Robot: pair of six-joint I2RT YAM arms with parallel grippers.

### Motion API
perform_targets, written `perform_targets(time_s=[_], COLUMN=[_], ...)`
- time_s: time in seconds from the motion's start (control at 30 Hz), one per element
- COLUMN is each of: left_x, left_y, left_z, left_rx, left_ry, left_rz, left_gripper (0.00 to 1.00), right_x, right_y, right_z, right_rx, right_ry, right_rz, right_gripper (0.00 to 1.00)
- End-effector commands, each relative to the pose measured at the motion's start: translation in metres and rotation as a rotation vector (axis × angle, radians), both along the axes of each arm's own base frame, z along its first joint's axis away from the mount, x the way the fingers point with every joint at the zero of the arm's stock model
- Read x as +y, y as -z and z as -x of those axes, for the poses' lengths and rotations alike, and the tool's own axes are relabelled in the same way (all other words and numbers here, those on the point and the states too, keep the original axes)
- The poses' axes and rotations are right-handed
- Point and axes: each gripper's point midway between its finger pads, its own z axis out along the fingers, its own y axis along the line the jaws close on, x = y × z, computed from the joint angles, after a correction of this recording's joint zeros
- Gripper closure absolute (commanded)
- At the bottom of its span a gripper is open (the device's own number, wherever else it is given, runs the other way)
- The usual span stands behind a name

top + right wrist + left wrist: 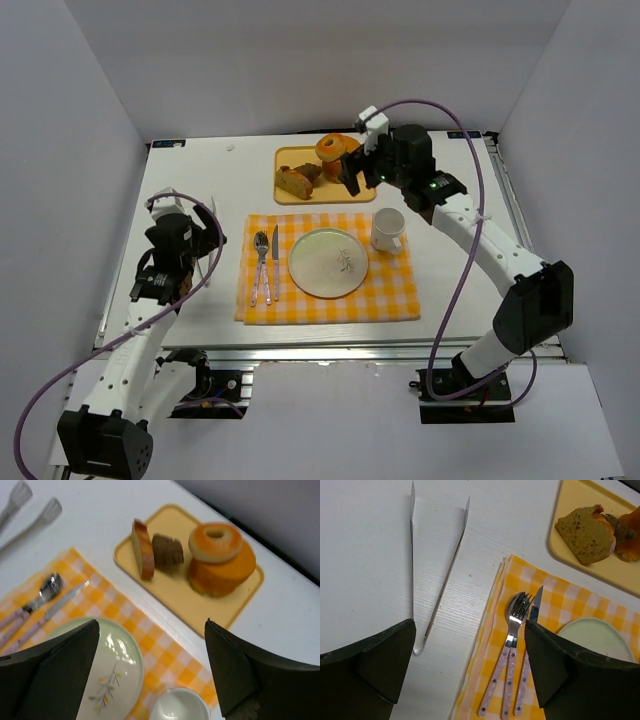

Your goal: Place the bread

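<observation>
The bread (331, 147), a golden ring bun with a centre hole, sits on top of a solid orange cylinder (220, 572) on the yellow tray (290, 158). It also shows in the right wrist view (215, 542). My right gripper (352, 176) hovers at the tray's right end, open and empty (151, 625), just short of the bread. The pale green plate (328, 262) lies on the yellow checked placemat (390, 295) and holds nothing. My left gripper (205, 240) is open and empty (470, 625) over the table left of the placemat.
A bread slice (142, 547) and a dark brown chunk (167, 550) lie on the tray's left part. A white cup (387, 230) stands right of the plate. A fork and knife (265, 262) lie left of it. Metal tongs (437, 565) lie on the table at left.
</observation>
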Motion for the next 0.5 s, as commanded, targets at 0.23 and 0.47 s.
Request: perform_targets(time_s=[0.23,0.47], left_x=[0.016,0.032], left_y=[0.037,0.094], left_z=[-0.005,-0.010], left_rx=[0.185,0.414], left_ry=[0.032,0.092], left_rz=[-0.124,-0.156], left_gripper=[1.00,0.15], right_x=[-0.023,-0.031], right_y=[0.042,0.052], right_z=[0.099,0.117], right_rx=[0.073,0.079], right_ry=[-0.727,-0.747], right_rz=[-0.042,-0.052], right_gripper=[1.00,0.11])
